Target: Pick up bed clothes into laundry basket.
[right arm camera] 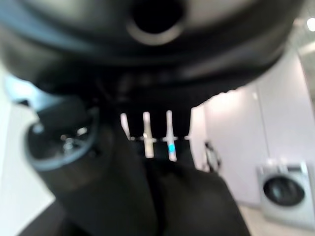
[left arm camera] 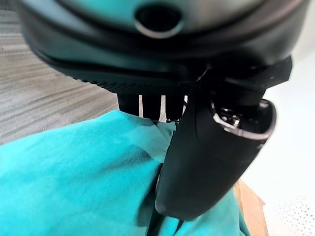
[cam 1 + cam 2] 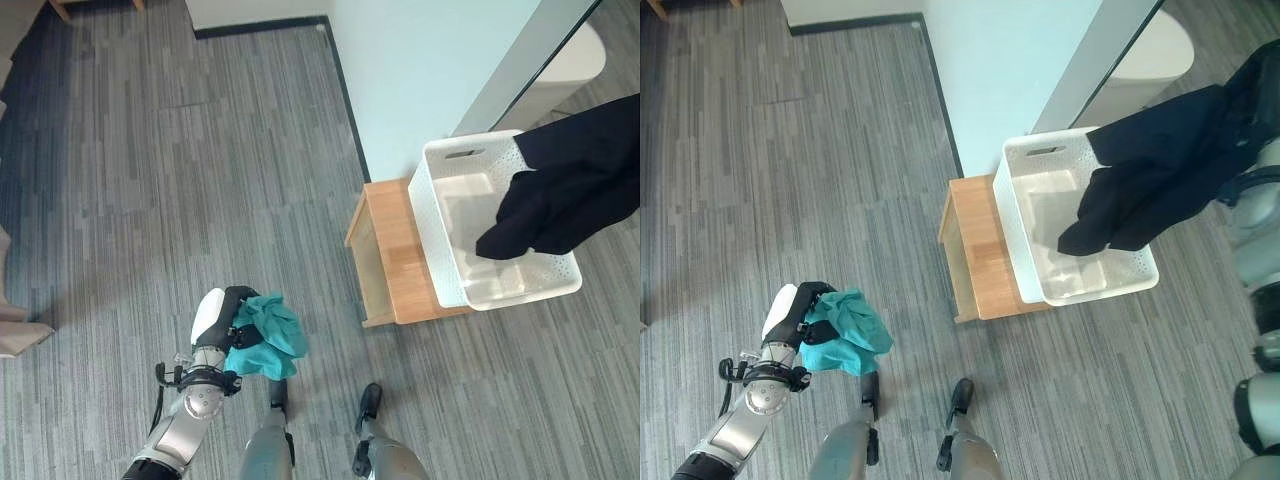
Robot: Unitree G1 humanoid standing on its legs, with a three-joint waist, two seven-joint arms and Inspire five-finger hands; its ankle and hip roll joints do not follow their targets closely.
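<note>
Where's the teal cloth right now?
In the left eye view the teal cloth is bunched in the left hand, held low on the robot's left above the grey floor, well clear of the white laundry basket on the wooden stand.

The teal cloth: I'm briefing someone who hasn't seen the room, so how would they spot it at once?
Start at the white laundry basket on the low wooden bench by the wall, then look across the grey floor toward the robot's left. There the left hand is shut on the teal cloth, bunched up and held off the floor. The other garment, the black cloth, hangs over the basket.
</note>
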